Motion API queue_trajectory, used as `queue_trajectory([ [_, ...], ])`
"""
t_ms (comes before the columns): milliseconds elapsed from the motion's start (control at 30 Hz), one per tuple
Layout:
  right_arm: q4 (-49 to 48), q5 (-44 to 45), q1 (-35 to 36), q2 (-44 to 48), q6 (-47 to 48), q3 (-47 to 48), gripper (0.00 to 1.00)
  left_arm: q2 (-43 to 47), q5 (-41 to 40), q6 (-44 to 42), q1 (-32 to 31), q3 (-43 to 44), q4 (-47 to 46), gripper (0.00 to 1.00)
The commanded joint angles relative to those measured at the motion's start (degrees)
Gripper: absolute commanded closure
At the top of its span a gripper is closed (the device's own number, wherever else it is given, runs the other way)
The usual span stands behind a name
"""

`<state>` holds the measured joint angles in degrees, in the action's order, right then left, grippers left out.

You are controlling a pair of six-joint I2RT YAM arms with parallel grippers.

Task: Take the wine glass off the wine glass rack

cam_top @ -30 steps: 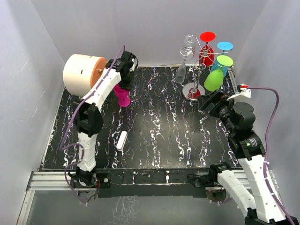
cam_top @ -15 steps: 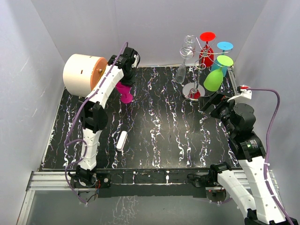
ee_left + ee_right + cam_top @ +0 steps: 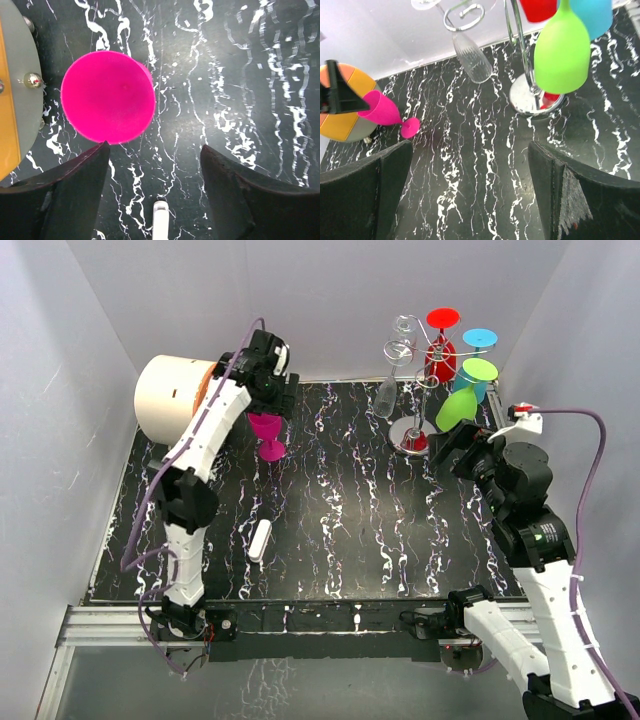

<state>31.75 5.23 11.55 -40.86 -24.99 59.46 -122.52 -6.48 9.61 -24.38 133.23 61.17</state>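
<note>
The wine glass rack (image 3: 408,435) stands at the upper right of the table (image 3: 340,520), with a green wine glass (image 3: 455,410) hanging nearest your right jaws — spread wide and pointed at it. Your left jaws, also wide, hover over a pink wine glass (image 3: 107,97) beside the cream drum (image 3: 170,400).

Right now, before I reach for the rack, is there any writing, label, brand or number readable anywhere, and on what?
No readable text in any view.
The wine glass rack, green glass, pink glass and cream drum show no markings.
The white piece with a red spot on the right arm's cable is too small to tell whether it bears print.
</note>
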Motion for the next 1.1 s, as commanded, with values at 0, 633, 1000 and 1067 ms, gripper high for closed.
queue_trajectory([
  [0,0.7,4.4,-0.1,-1.6,6.1,6.8,0.02,15.4,5.5,-0.1,-0.2,-6.6,-5.0,0.23],
  [633,5.1,17.2,-2.9,-27.4,8.5,32.9,0.02,48.0,35.9,2.0,-0.9,-51.3,-48.4,0.01],
  [1000,-4.2,-14.8,-25.8,-32.1,-9.0,31.1,0.04,50.1,38.7,1.5,-2.1,-61.2,-56.0,0.01],
  [1067,-6.7,-21.4,-29.6,-32.9,-12.0,29.3,0.09,50.1,39.3,1.8,-2.1,-61.8,-56.2,0.01],
])
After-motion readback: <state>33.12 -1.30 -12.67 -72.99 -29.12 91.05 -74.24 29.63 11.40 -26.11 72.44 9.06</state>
